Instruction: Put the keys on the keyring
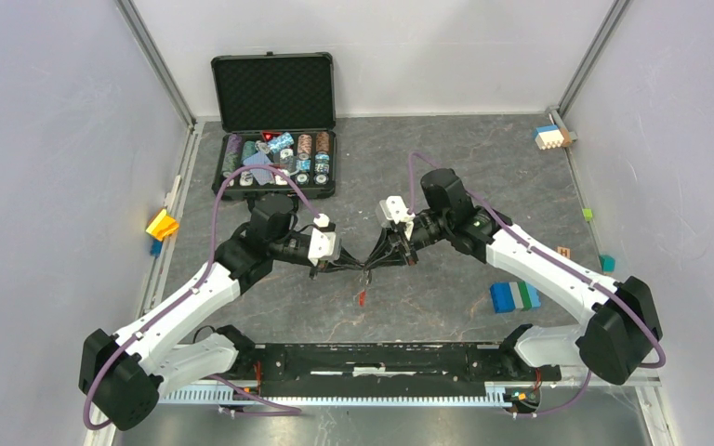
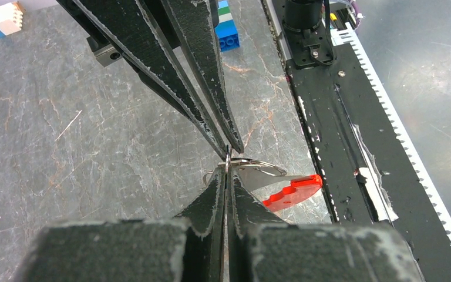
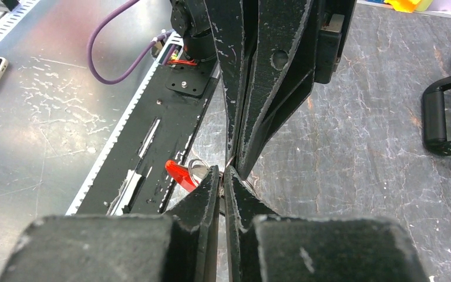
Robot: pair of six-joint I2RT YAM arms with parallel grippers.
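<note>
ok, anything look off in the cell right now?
Nothing spilled or damaged. The left gripper and right gripper meet tip to tip at the keyring, its tag dangling. Only clutter: loose bricks scattered along the table edges and an open case of poker chips at the back left.

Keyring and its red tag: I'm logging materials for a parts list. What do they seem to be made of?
The keyring is likely metal: a thin silvery wire loop with bright glints. The red tag is probably plastic: flat and evenly bright red, with a smooth, slightly glossy face.
</note>
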